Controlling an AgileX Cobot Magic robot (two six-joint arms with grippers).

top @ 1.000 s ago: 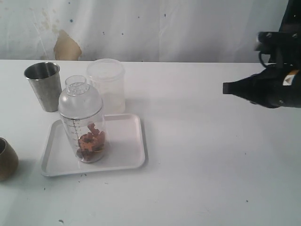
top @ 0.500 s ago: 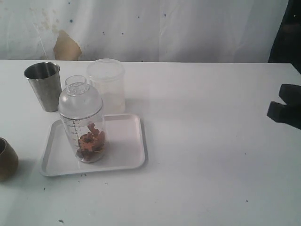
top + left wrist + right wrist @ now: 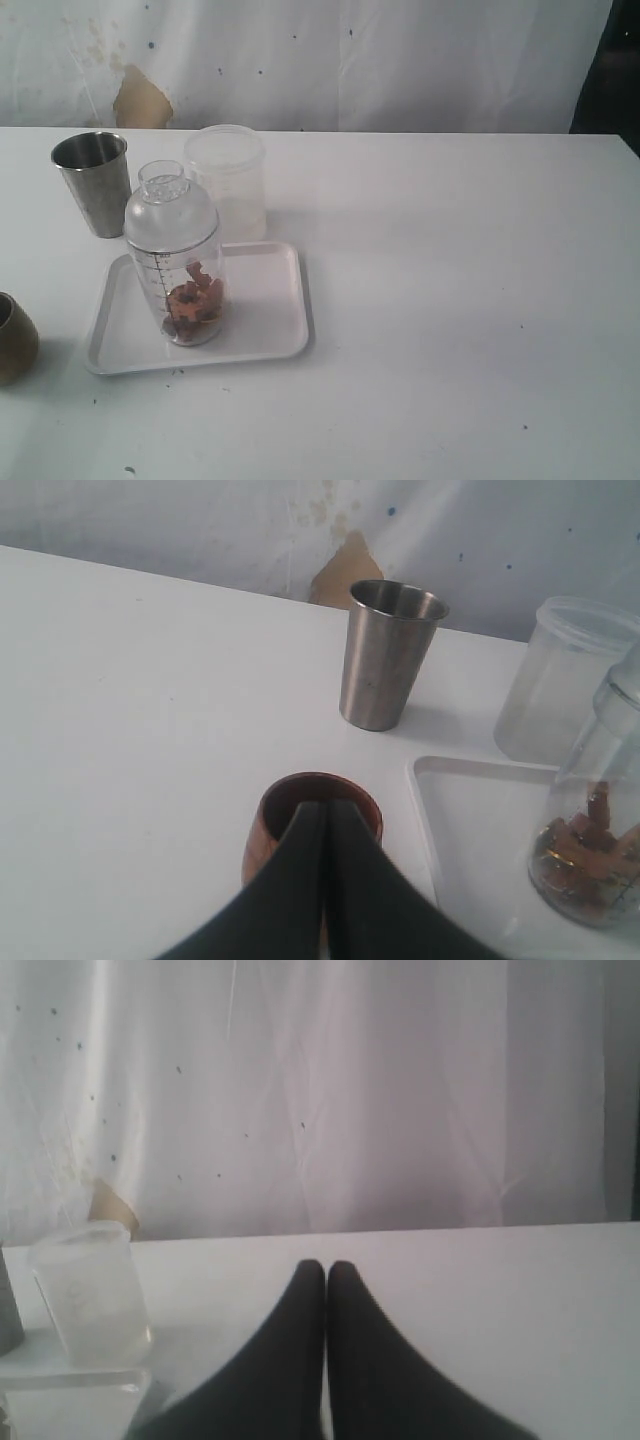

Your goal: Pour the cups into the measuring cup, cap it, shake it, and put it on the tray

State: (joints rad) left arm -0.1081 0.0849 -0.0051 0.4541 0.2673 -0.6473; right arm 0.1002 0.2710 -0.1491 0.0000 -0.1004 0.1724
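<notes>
Standing on tray (image 3: 266,302): measuring cup (image 3: 177,262)

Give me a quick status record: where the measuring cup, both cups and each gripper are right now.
measuring cup: upright on the tray, domed cap on, reddish-brown pieces at the bottom
tray: on the table, holds only the measuring cup
steel tumbler: upright on the table, off the tray
wooden cup: upright on the table, left of the tray
frosted cup: upright behind the tray
left gripper: shut, holding nothing, close to the wooden cup
right gripper: shut, holding nothing, out of the exterior view
</notes>
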